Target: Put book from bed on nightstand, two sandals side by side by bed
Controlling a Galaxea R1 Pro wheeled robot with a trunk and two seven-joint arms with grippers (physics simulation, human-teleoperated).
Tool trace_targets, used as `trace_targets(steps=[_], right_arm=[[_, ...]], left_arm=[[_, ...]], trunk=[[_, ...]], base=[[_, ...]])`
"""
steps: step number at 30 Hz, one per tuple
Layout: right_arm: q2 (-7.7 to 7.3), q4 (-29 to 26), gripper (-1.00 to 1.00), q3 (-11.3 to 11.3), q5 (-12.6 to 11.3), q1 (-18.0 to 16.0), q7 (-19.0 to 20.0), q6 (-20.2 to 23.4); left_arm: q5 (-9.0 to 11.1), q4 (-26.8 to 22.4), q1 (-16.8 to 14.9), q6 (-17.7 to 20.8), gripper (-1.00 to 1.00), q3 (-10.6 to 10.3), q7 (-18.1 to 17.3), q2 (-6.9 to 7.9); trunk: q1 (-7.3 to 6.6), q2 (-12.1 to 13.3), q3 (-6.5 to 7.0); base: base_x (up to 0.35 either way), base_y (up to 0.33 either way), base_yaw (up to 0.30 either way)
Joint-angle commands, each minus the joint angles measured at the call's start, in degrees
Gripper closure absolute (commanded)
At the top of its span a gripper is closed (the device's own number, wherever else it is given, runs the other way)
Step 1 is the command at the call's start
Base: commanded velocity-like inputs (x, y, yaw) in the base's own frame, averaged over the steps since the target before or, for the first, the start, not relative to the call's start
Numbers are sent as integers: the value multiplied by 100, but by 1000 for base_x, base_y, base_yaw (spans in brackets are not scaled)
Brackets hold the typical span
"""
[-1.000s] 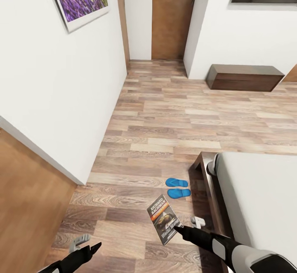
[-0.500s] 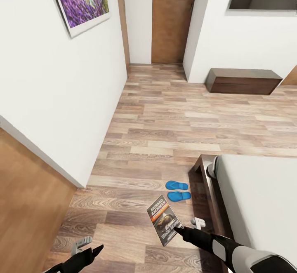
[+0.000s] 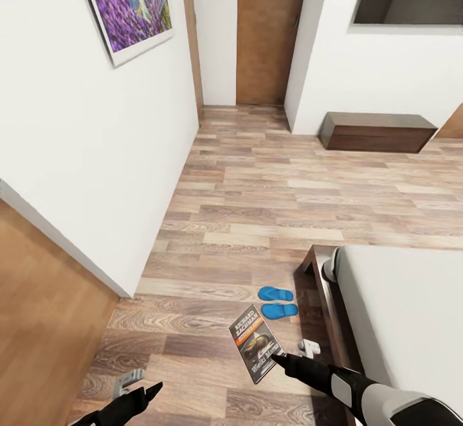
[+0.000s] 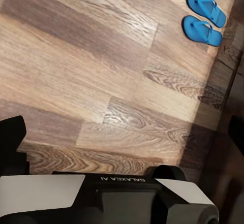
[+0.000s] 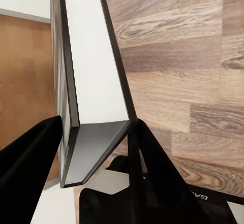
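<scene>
- Head view: right gripper [image 3: 278,356] pinching the book [image 3: 256,342] at its near lower corner, held above the wood-plank floor [image 3: 257,181], front cover up toward the cam.
- Cover legible there: dark ground, white "RICHARD BACHMAN" lettering, orange band, dark picture below.
- Right wrist view gives the other side of that: book [image 5: 91,82] edge-on, pale page block betw. dark covers, black fingers [image 5: 30,158] pressed on both faces. No lettering readable from this angle.
- Two sandals [image 3: 277,302], bright blue, lying side by side on the floor just beside the foot corner of the bed [image 3: 399,323]; book near them, on the cam side.
- Left wrist view: same sandals [image 4: 204,17] from above, thin blue straps visible, soles nearly parallel, close but w/ a gap betw. them.
- Bed: dark brown frame, pale grey-white mattress, at head view's lower right.
- Left gripper [image 3: 138,387] low at head view's bottom left, over bare floor, holding nothing; fingers spread or together — cannot tell.
- Further back: lavender picture [image 3: 128,4] on the white wall, brown door [image 3: 267,30], low dark bench [image 3: 376,132] against the far wall.
</scene>
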Motion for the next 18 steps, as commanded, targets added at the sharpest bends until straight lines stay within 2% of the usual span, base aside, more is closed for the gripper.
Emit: trace_targets(steps=[1,18], right_arm=[[2,18,100,45,-58,-8,32,5],[2,22,100,45,-59,-8,32,5]], left_arm=[[-50,8,-4,-38,-100,30,-9,2],[-50,8,5,-38,-100,29,-7,2]], trunk=[[1,-4,5],[1,-4,162]], base=[[0,0,0],[0,0,0]])
